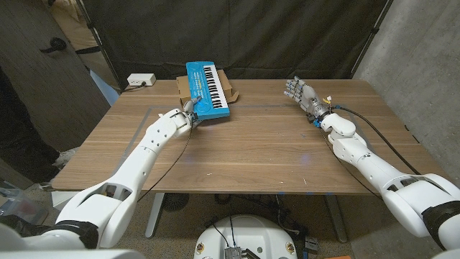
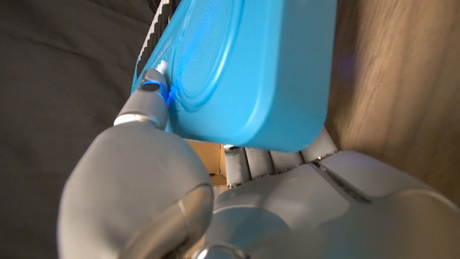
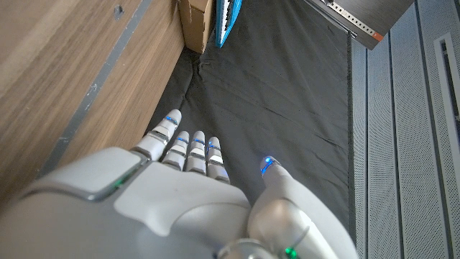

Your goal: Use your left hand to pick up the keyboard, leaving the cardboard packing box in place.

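The blue toy keyboard (image 1: 208, 89) lies tilted on a flat cardboard packing box (image 1: 233, 94) at the table's far middle. My left hand (image 1: 188, 113) grips the keyboard's near left corner. In the left wrist view the thumb (image 2: 147, 108) presses one face of the blue keyboard (image 2: 251, 65) and the fingers (image 2: 251, 160) lie against the other, with a bit of cardboard (image 2: 205, 155) behind. My right hand (image 1: 302, 93) stands off to the far right with its fingers apart, holding nothing. From the right wrist view, that hand (image 3: 194, 194) points toward the distant keyboard (image 3: 228, 18) and box (image 3: 192, 21).
A small white box (image 1: 141, 80) sits at the table's far left corner. A black curtain (image 1: 251, 29) hangs behind the table. A person in dark clothes (image 1: 14, 108) stands at the left edge. The wooden table (image 1: 244, 151) stretches between my arms.
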Available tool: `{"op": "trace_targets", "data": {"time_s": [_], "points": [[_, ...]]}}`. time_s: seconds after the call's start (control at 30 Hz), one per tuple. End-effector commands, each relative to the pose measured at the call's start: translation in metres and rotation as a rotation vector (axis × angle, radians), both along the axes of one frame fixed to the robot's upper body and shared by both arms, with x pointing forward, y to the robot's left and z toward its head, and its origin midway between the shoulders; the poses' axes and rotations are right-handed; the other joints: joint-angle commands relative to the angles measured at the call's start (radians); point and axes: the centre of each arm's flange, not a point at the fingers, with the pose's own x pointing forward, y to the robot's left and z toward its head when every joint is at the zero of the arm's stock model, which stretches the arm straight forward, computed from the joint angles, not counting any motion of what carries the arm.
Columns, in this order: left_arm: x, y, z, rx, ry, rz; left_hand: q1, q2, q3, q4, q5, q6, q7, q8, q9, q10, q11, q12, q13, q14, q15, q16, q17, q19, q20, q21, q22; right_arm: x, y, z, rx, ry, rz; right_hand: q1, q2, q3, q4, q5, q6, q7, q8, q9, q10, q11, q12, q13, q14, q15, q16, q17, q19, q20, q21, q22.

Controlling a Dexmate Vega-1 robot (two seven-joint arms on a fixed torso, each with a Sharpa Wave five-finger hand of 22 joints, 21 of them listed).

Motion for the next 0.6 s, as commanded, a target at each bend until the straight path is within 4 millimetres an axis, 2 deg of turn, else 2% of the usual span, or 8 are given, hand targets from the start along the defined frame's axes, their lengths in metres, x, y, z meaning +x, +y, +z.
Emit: {"op": "trace_targets", "data": {"time_s": [0.03, 0.6], "points": [[-0.009, -0.001, 0.005, 0.044, -0.066, 0.046, 0.272, 0.252, 0.051, 0.001, -0.003, 0.034, 0.021, 0.003, 0.006, 0.121, -0.102, 0.004, 0.001, 0.086, -0.073, 0.006, 0.002, 0.0, -0.008, 0.01, 0.005, -0.003, -0.001, 0.0, 0.001, -0.006, 0.003, 0.004, -0.007, -0.003, -0.002, 0.007, 0.007, -0.003, 0.005, 0.002, 0.003, -0.001, 0.004, 0.003, 0.006, 0.003, 0.003, 0.002, 0.007, -0.001, 0.001, 0.004], [-0.029, -0.005, 0.011, 0.106, -0.168, 0.078, 0.283, 0.255, 0.041, 0.007, -0.009, 0.038, 0.024, 0.0, 0.012, 0.121, -0.101, -0.002, 0.001, 0.087, -0.068, 0.006, 0.004, -0.003, -0.012, 0.02, 0.005, -0.01, 0.001, -0.002, -0.001, -0.014, 0.007, 0.004, -0.007, -0.004, -0.003, 0.008, 0.006, -0.004, 0.005, 0.002, 0.005, -0.004, 0.004, 0.003, 0.006, 0.003, 0.002, 0.002, 0.007, -0.001, 0.001, 0.004]]}}
